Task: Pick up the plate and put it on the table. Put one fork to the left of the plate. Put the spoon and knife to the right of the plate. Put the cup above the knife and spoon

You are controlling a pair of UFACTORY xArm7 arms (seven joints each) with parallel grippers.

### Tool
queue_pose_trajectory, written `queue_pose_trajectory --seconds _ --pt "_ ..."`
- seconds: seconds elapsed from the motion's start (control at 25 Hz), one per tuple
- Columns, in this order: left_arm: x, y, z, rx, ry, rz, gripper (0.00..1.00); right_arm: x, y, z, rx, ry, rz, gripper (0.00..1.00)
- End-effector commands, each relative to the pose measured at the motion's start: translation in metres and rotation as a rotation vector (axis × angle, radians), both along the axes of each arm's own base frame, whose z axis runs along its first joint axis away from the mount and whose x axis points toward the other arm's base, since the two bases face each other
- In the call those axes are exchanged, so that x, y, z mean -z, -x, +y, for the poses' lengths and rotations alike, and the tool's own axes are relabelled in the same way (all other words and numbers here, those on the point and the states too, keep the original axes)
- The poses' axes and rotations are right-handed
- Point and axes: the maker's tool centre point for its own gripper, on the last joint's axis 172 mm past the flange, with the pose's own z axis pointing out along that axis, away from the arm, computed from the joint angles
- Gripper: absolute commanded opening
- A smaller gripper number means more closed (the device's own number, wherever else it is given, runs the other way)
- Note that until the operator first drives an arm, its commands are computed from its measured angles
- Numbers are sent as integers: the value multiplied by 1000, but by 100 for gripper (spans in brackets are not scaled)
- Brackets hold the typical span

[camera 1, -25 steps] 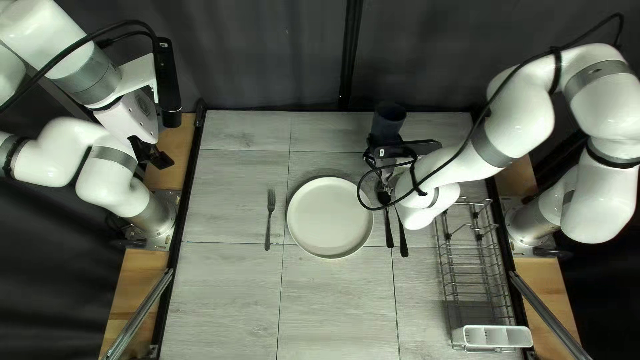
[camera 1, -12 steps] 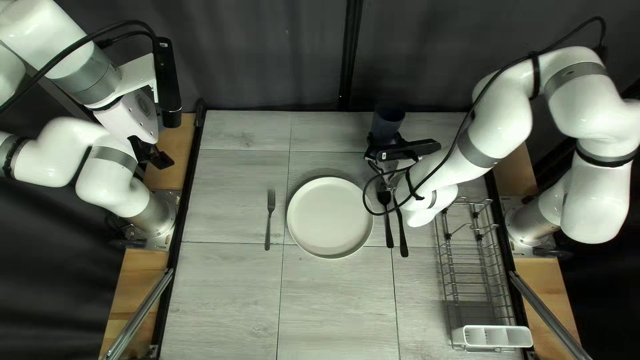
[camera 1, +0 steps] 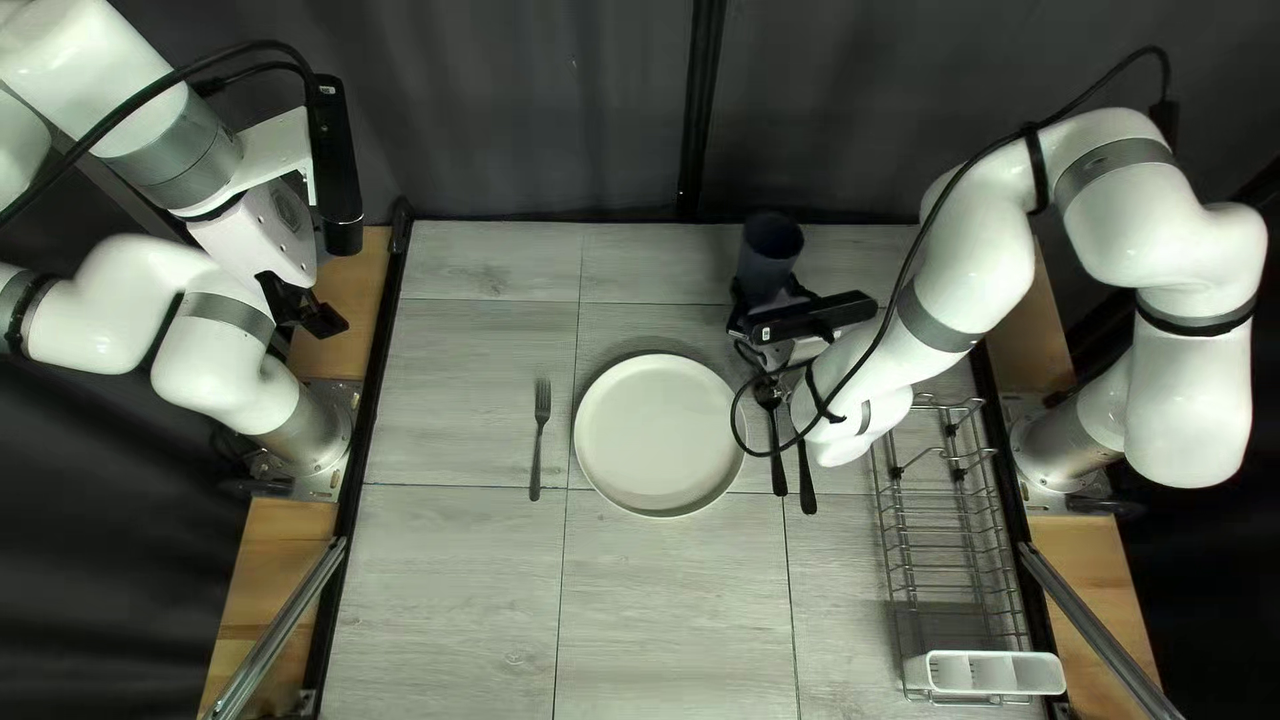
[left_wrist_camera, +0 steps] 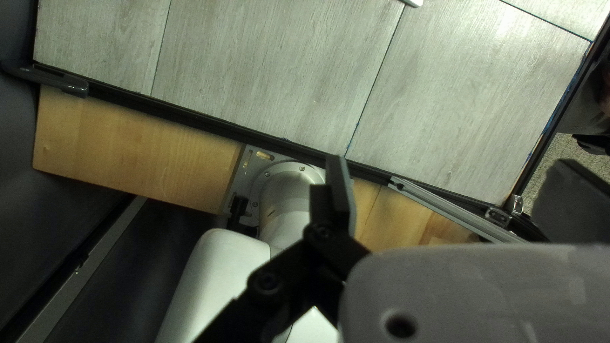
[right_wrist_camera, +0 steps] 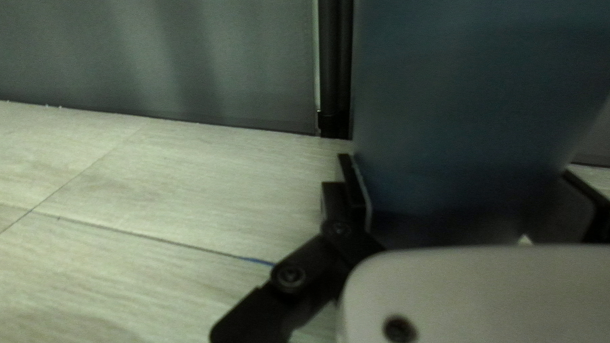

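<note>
Plate (camera 1: 660, 434), fork (camera 1: 539, 447), spoon (camera 1: 779, 475), knife (camera 1: 807, 491): set
Right gripper (right_wrist_camera: 459, 166): apparently clamping cup (camera 1: 768, 262) near table's (camera 1: 680, 600) far edge
Left gripper (left_wrist_camera: 448, 162): open
Remaining: cup placement

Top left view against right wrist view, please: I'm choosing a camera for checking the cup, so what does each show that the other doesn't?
Only the top left view shows the plate, the fork, the spoon and knife, both partly hidden by the right arm, the wire dish rack and the left arm.

Only the right wrist view shows a blue mark along a table seam, and closely how the right gripper grips the cup from two sides.

Both show the cup, the right gripper, the tabletop and the dark curtain.
</note>
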Motion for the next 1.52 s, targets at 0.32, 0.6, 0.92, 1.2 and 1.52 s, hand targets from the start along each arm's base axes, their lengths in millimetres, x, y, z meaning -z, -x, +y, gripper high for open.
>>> queue_pose_trajectory --seconds 0.32,0.6,0.92,1.2,1.52 --pt "0 0 0 0 0 0 100 12 -2 6 -20 4 37 100" --pt "0 0 0 0 0 0 100 -46 -13 22 -1 4 8 100" --pt "0 0 0 0 0 0 100 -76 -7 41 3 -7 45 100" --pt "0 0 0 0 0 0 100 -73 -3 47 4 -13 61 100" --pt "0 0 0 0 0 0 100 -110 -8 49 41 -1 34 100"
